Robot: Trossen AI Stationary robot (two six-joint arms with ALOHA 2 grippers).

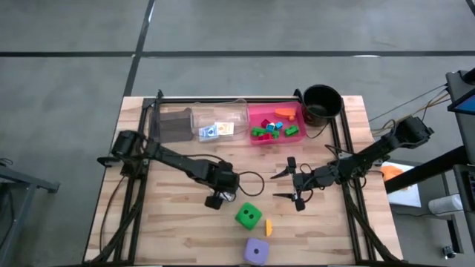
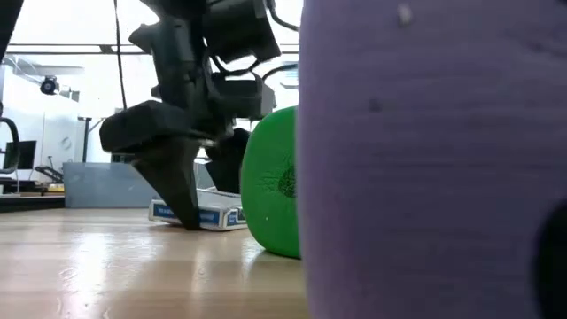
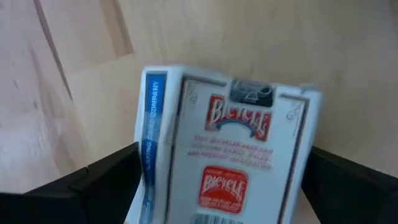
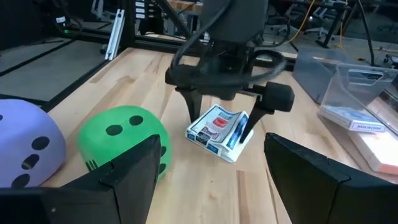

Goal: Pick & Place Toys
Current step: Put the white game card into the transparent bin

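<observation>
— Two fingers of my left gripper (image 4: 219, 118) stand either side of a small white card pack (image 4: 219, 133). In my left wrist view the pack (image 3: 227, 155) fills the gap between my dark fingers (image 3: 93, 186).

— Pinching it?

— The fingers bracket it closely, and it sits tilted on the wooden table (image 1: 171, 222); I cannot tell whether they press it.

— What lies near that gripper?

— Just beside it is the green dice cube (image 1: 248, 216); past that, an orange brick (image 1: 269, 227) and the purple dice cube (image 1: 256, 251).

— And your other arm?

— My right gripper (image 1: 286, 185) hangs spread wide, empty, across from the left one. Behind both, the pink tray (image 1: 256, 115) holds bright bricks, the clear tray (image 1: 237, 111) holds cards
</observation>
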